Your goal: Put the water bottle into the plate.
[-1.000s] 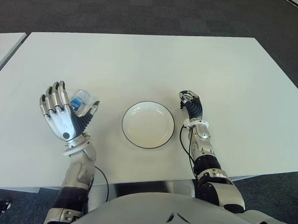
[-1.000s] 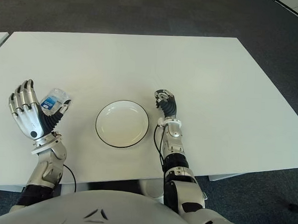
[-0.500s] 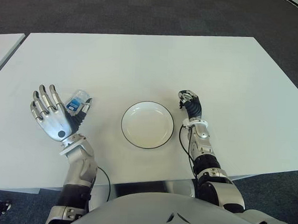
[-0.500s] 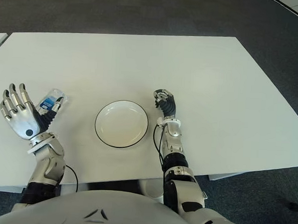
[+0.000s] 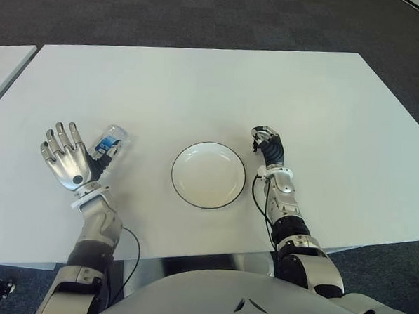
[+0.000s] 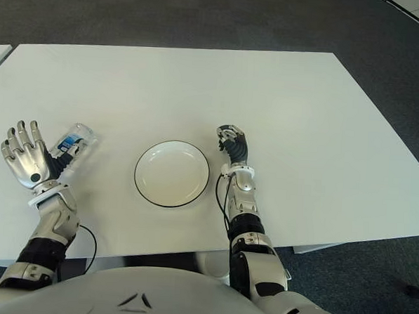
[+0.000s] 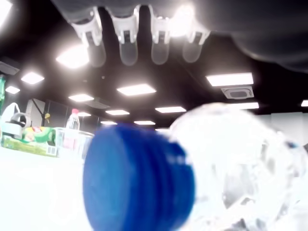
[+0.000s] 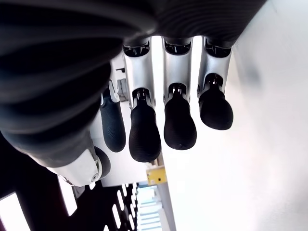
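The clear water bottle [image 5: 112, 141] with a blue label lies on its side on the white table [image 5: 199, 86], left of the plate. My left hand [image 5: 67, 158] stands just left of it, palm down and fingers spread, holding nothing; its thumb side is next to the bottle. In the left wrist view the blue cap [image 7: 137, 178] fills the foreground below the straight fingers [image 7: 127, 41]. The white plate [image 5: 208, 175] with a dark rim is empty. My right hand [image 5: 266, 141] shows beside the plate's right edge with its fingers [image 8: 144, 134] curled on nothing.
The table's near edge runs just behind both forearms. Another white table [image 5: 7, 62] shows at the far left. Dark carpet [image 5: 203, 16] lies beyond the far edge.
My left hand has dropped lower and moved left, spreading its fingers. The bottle, raised in that hand a second ago, now lies on the table. The right hand has not moved.
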`<action>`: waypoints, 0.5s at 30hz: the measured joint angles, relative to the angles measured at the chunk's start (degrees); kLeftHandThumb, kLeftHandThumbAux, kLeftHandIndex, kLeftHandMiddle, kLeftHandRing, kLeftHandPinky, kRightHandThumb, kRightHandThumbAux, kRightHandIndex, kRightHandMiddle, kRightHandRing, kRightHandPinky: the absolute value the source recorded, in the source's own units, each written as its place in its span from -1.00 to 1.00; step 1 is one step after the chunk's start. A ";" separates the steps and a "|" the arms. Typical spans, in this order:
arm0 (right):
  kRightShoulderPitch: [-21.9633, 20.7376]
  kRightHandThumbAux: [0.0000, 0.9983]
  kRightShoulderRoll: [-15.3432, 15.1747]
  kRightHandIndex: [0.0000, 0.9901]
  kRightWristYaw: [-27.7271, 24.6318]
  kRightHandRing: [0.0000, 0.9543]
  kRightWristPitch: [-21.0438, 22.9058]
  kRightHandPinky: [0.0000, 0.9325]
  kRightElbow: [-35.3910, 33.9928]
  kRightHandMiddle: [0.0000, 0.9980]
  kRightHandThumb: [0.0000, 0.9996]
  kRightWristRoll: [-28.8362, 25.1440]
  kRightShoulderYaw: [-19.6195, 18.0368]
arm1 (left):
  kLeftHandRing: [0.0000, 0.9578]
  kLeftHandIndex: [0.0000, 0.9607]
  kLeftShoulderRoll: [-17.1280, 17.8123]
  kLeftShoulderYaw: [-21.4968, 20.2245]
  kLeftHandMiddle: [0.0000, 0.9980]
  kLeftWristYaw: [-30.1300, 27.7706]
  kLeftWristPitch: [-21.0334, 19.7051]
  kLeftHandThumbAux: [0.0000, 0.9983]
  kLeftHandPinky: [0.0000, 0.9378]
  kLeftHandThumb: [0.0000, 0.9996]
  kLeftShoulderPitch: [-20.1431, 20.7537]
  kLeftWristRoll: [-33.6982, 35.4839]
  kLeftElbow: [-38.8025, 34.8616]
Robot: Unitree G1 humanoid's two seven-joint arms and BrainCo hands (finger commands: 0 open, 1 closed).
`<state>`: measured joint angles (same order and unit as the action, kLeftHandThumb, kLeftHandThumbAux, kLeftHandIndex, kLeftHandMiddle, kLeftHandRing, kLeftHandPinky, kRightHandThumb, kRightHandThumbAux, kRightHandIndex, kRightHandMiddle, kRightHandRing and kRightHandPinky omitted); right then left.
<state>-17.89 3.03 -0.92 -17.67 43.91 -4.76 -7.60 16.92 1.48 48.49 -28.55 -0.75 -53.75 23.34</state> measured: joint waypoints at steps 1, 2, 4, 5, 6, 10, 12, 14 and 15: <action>-0.02 0.46 0.01 -0.11 0.05 0.54 0.05 0.59 0.00 0.51 0.41 0.00 0.00 | -1.00 -1.00 0.33 0.25 -1.00 -0.16 0.21 -0.78 -1.00 0.15 0.73 0.43 1.54; -0.03 0.46 0.00 -0.11 0.05 0.54 0.06 0.59 -0.01 0.51 0.41 0.00 0.00 | -1.00 -1.00 0.63 0.57 -1.00 -0.32 0.46 -0.78 -1.00 0.15 1.44 0.85 3.25; -0.03 0.46 0.00 -0.11 0.05 0.54 0.06 0.60 -0.03 0.51 0.41 0.00 0.01 | -1.00 -1.00 1.15 1.28 -1.00 -0.41 1.36 -0.78 -1.00 0.15 2.84 1.69 6.79; -0.09 0.46 0.00 -0.11 0.05 0.54 0.08 0.60 -0.09 0.51 0.41 0.00 0.01 | -1.00 -1.00 1.38 1.60 -1.00 -0.40 2.14 -0.78 -1.00 0.15 3.75 2.21 9.15; -0.08 0.46 -0.01 -0.11 0.05 0.54 0.08 0.60 -0.11 0.51 0.41 0.00 0.01 | -1.00 -1.00 1.53 1.82 -1.00 -0.38 2.69 -0.78 -1.00 0.16 4.52 2.64 10.83; -0.02 0.46 0.01 -0.12 0.05 0.55 0.30 0.60 -0.12 0.51 0.41 0.02 0.05 | -1.00 -1.00 2.86 2.35 -1.00 0.48 5.40 -0.79 -1.00 0.14 8.13 4.25 17.96; 0.03 0.46 0.06 -0.12 0.04 0.55 0.37 0.60 -0.13 0.51 0.41 0.04 0.14 | -1.00 -1.00 3.58 3.08 -1.00 0.62 6.58 -0.79 -1.00 0.13 9.88 4.94 21.37; 0.02 0.46 0.08 -0.12 0.07 0.55 0.49 0.60 -0.16 0.52 0.41 0.07 0.17 | -1.00 -1.00 4.16 3.95 -1.00 0.74 7.55 -0.79 -1.00 0.12 11.42 5.57 24.17; 0.02 0.46 0.08 -0.12 0.10 0.55 0.58 0.60 -0.23 0.52 0.41 0.07 0.17 | -1.00 -1.00 4.37 4.27 -1.00 0.77 8.01 -0.79 -1.00 0.12 12.03 5.83 25.35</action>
<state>-17.87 3.10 -0.82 -17.09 43.69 -4.69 -7.42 21.29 5.75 49.26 -20.54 11.29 -47.93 48.69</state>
